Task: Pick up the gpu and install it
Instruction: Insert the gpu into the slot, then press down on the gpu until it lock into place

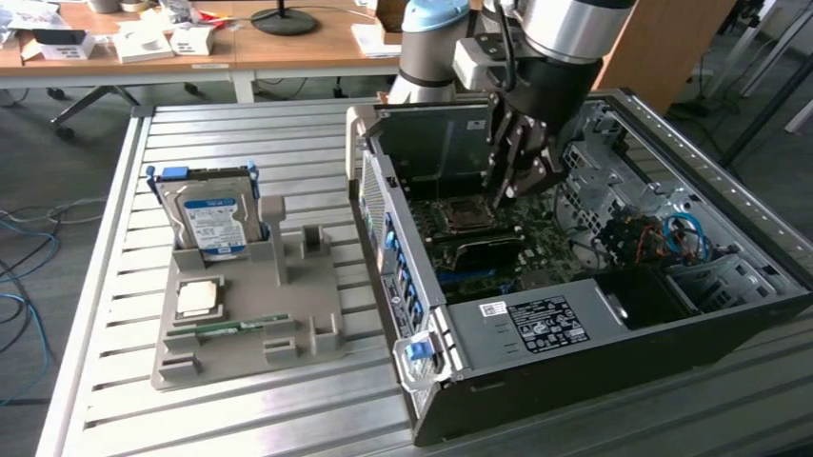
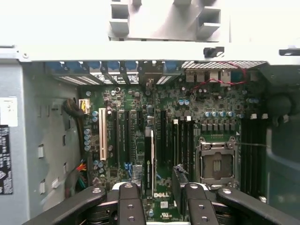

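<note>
Gpu point(image 2: 149, 159), one, stands edge-on over the motherboard inside the one open case point(image 1: 572, 381), below the tips of the gripper point(image 2: 161, 187), which do not clamp it. One hard drive point(image 1: 216, 219) stands on the worktop point(image 1: 114, 286), left.

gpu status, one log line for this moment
gpu edge-on over motherboard | gripper inside pc case | seating unclear

**Robotics lab inside an office room**

Slatted aluminium desk point(image 1: 254, 400) carrying an opened computer tower point(image 1: 572, 286) and a grey parts fixture point(image 1: 242, 314). Behind, wooden office tables point(image 1: 190, 48) cluttered with boxes, a monitor stand point(image 1: 284, 19), loose cables point(image 1: 19, 276) across carpeted floor.
</note>
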### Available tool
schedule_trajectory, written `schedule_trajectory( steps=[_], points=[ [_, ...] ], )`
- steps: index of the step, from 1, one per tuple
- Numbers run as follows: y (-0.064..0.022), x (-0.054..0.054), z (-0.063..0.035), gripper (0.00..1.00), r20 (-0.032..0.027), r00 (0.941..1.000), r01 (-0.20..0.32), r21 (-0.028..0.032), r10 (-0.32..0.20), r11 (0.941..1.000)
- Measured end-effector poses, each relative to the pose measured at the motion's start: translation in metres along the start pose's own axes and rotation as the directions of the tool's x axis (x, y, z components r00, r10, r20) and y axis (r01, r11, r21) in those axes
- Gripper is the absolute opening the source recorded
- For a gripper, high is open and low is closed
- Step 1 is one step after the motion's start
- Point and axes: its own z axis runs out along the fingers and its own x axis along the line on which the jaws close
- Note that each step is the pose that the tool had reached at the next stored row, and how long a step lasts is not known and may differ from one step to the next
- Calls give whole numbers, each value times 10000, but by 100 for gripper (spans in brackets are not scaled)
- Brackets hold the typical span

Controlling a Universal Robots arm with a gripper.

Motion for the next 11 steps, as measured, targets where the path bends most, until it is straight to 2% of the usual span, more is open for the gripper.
schedule_trajectory(
  steps=[3, 11],
  points=[
    [1, -3, -59, 40, 2, 10000, 3, 1, -3, 10000],
    [1, -3, -60, 40, 2, 10000, 4, 0, -4, 10000]
  ],
)
